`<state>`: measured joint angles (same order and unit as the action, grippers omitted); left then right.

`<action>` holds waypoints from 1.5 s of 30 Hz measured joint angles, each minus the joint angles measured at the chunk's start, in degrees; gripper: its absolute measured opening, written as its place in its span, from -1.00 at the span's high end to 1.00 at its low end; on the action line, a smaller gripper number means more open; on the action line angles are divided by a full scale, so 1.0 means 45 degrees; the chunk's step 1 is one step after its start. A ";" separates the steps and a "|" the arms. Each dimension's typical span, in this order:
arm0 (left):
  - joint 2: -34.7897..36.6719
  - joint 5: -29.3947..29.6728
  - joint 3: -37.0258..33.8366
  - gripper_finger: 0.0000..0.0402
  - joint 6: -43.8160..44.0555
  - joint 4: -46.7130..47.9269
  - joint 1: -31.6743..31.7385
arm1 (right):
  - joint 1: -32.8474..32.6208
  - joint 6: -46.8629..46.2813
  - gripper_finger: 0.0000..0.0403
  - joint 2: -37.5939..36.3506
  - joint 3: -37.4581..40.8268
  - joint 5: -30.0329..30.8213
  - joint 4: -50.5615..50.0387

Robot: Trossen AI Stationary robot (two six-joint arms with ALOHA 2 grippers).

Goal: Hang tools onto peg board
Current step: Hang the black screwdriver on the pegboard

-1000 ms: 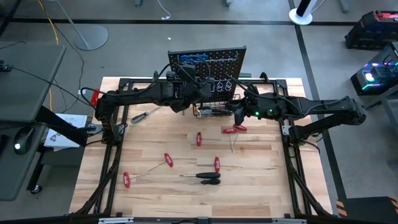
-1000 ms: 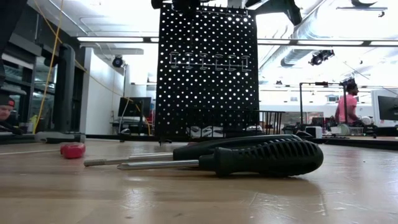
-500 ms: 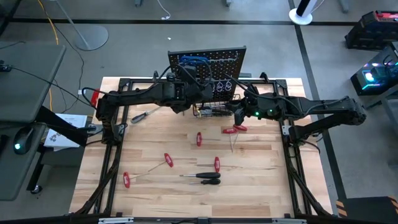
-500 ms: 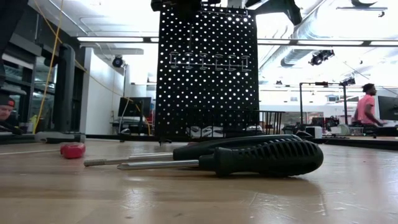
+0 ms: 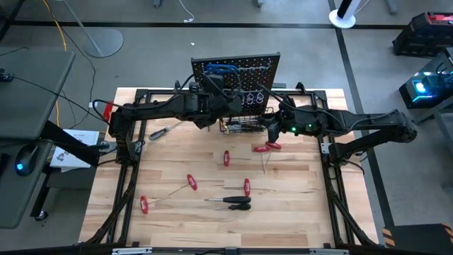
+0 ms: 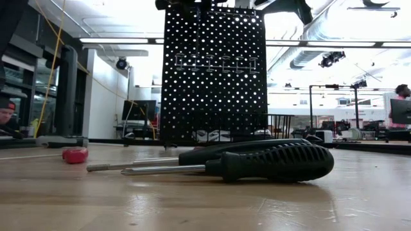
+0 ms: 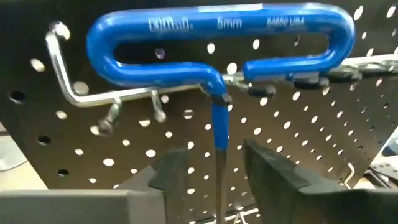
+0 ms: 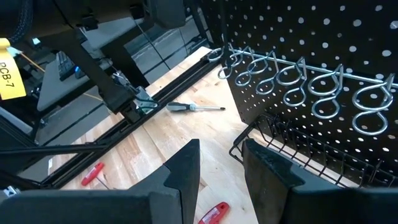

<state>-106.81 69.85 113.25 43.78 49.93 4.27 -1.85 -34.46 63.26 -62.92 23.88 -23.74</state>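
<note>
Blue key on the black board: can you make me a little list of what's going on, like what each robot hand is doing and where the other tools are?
blue key: blue T-handle key hangs on a metal hook of the peg board
left gripper: open, fingers either side of the key's shaft, not touching
right gripper: open, empty, near the wire basket
loop hooks: empty
red-handled tools: lying on the table
black screwdrivers: lying on the table

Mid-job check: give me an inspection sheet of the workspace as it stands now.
Surface: wooden table, tools scattered.
Job's things: blue T-handle key hangs on a peg board hook; red-handled tools and black screwdrivers lie on the table.
Clutter: nothing seen.
Grippers: left gripper open around the key's shaft; right gripper open, empty, by the wire basket.
Cables: yellow cable on the floor.
Surroundings: a person far behind.
</note>
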 joint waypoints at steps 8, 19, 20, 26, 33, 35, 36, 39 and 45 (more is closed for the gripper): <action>0.0176 0.0002 0.0422 0.03 -0.0997 -0.0003 -0.0420 | 0.0000 0.0102 0.43 -0.0305 0.0000 0.0359 0.0016; 0.0205 -0.0282 0.0631 -0.02 -0.1877 0.0468 -0.1209 | 0.0000 0.0102 0.43 -0.0349 0.0000 0.0364 0.0067; 0.0205 -0.0363 0.0631 -0.02 -0.1777 0.0683 -0.1327 | 0.0000 0.0102 0.43 -0.0349 0.0000 0.0364 0.0067; 0.0205 -0.0559 0.0631 -0.02 -0.0559 0.2269 -0.2163 | 0.0000 0.0102 0.43 -0.0349 0.0000 0.0364 0.0101; 0.0298 -0.5774 0.0631 -0.02 0.2162 0.6382 -0.3898 | 0.0000 0.1085 0.43 -0.0679 0.0000 0.0395 0.0070; 0.0302 -0.7893 0.0641 -0.02 0.3248 0.7917 -0.4592 | 0.0000 0.1393 0.43 -0.0925 0.0000 0.0438 0.0016; 0.0302 -0.8750 0.0641 -0.02 0.3388 0.8599 -0.4950 | 0.0000 0.1529 0.43 -0.1049 0.0000 0.0528 0.0048; 0.0422 -1.0609 0.0269 -0.02 0.1298 0.8827 -0.5953 | 0.0000 0.1739 0.43 -0.1370 0.0000 0.0586 0.0160; 0.1693 -1.1777 -0.3449 -0.02 -0.3215 0.8884 -0.6270 | 0.0000 0.1479 0.43 -0.1414 0.0000 0.0601 0.1028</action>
<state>-99.19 16.85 97.73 29.31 89.91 -23.94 -1.85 -27.80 56.90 -62.92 26.58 -19.12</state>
